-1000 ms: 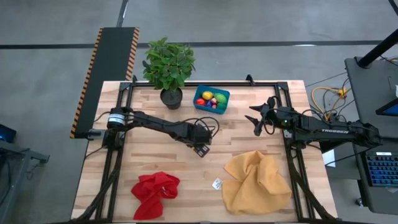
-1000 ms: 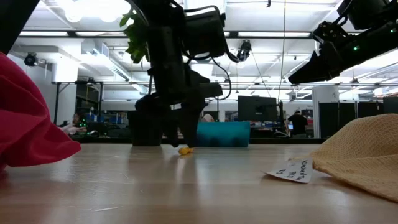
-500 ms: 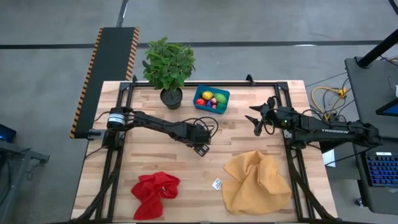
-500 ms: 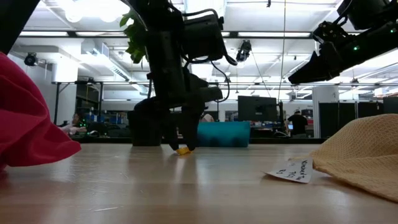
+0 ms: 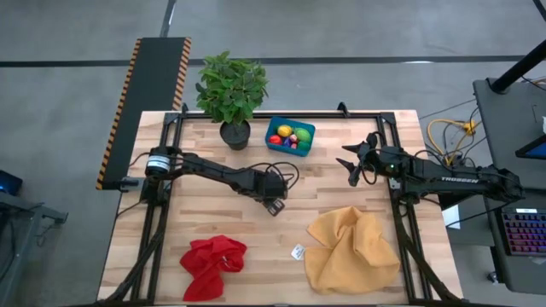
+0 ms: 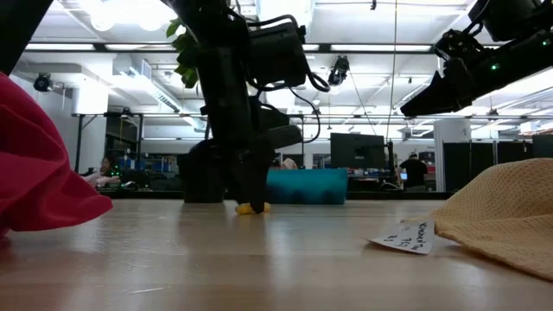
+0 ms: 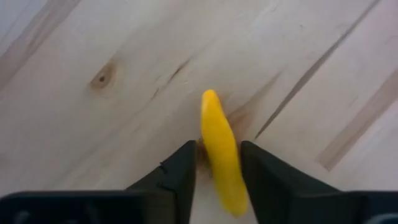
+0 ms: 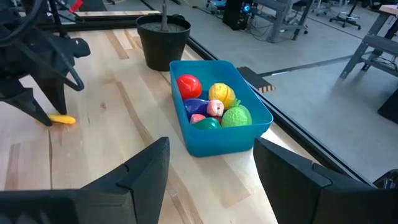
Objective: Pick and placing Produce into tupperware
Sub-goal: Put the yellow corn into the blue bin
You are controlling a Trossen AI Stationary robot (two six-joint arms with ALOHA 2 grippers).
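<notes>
From above, one blue tub (image 5: 291, 135) is seen holding several toy pieces, too small to count. At table level, the left gripper (image 6: 249, 204) is closing around one yellow piece (image 6: 251, 208) on the table. The right gripper (image 5: 351, 162), raised, is half open, empty.

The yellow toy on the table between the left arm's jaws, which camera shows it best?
The left wrist view: the yellow toy fills the middle of the frame, lying on the wood between the left gripper jaws. The low view shows a small yellow bit under the arm, the right wrist view a distant sliver, and the high view hides it.
</notes>
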